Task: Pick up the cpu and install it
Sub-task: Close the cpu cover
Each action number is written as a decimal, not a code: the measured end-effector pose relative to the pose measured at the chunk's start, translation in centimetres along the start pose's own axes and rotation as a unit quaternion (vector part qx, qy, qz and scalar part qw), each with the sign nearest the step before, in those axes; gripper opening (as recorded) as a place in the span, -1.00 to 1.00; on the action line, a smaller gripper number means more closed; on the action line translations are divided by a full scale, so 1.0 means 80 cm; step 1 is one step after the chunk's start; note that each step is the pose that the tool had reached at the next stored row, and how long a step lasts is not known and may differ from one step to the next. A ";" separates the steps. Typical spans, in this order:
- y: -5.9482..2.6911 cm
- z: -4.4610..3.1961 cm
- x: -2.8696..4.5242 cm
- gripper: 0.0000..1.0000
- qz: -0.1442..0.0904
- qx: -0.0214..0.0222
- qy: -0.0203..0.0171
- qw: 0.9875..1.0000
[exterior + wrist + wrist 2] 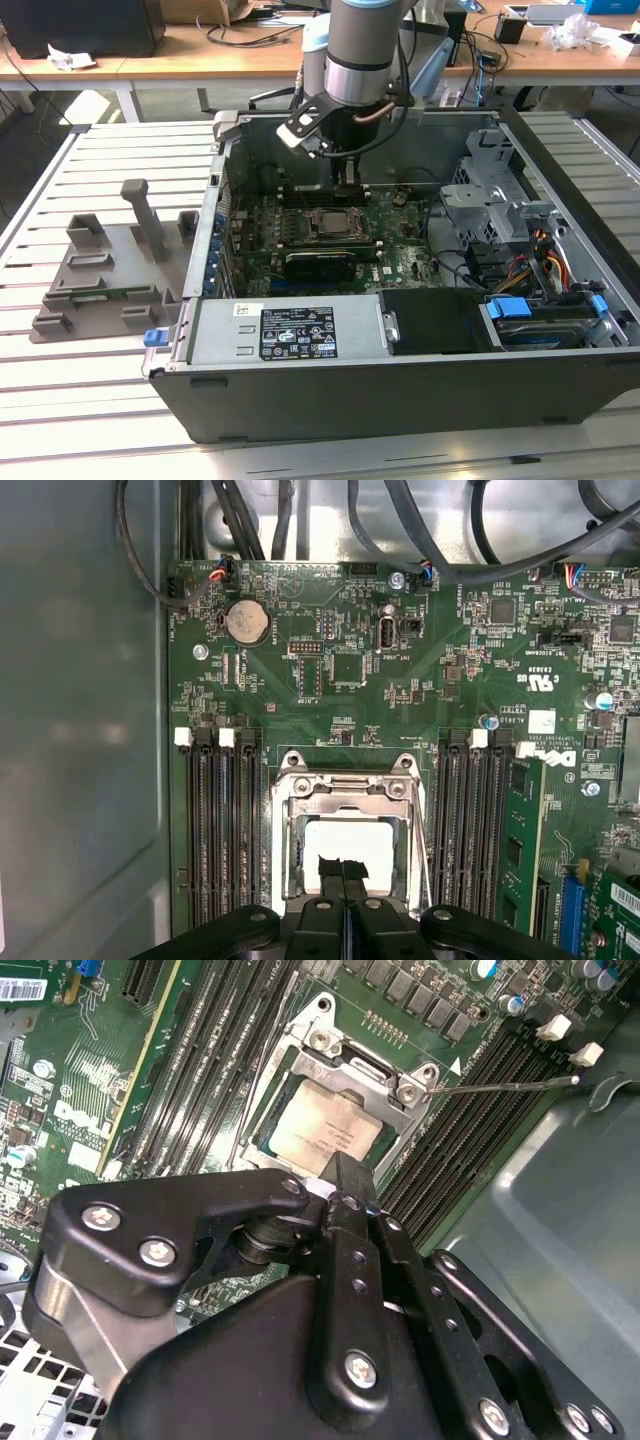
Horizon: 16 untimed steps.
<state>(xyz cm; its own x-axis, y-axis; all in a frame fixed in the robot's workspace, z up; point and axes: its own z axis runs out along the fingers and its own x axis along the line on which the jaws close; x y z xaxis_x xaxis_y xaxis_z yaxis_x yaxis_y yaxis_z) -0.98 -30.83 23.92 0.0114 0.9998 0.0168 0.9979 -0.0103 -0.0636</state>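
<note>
Basically most of the way there. The cpu lies flat in the socket on the motherboard, inside the open computer case on the tabletop. Silver top faces up. It looks level and square to the socket in both wrist views, with no corner visibly riding up. So pick and carry are done, going by where it lies.

The gripper hangs straight down over the socket, with its tip at the edge of the cpu nearest the wrist cameras. Jaws look closed, tip against tip, no gap I can make out and nothing between them. I can't tell whether they touch the chip's top or sit just above it, because the dark patch there hides the contact.

Not done, my read: the socket isn't locked. The thin lever sticks out sideways over the memory slots rather than lying tucked along the socket. The cpu's top is uncovered apart from a metal bracket at one end. So it's seated but unclamped, as far as I can judge.

The grey fixture plate sits outside the case at the exterior view's left, well apart from the gripper.

Risk: if the cpu isn't fully keyed in, a push from closed jaws could bend pins. Can't verify seating from here.
</note>
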 end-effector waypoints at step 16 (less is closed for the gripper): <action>-0.019 0.0020 -0.0002 -0.79 0.000 0.000 0.000 1.000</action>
<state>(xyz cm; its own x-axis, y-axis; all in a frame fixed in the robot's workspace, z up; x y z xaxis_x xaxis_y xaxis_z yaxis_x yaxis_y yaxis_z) -2.49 -30.83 23.86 0.0115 0.9998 0.0175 0.9979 -0.0103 -0.0635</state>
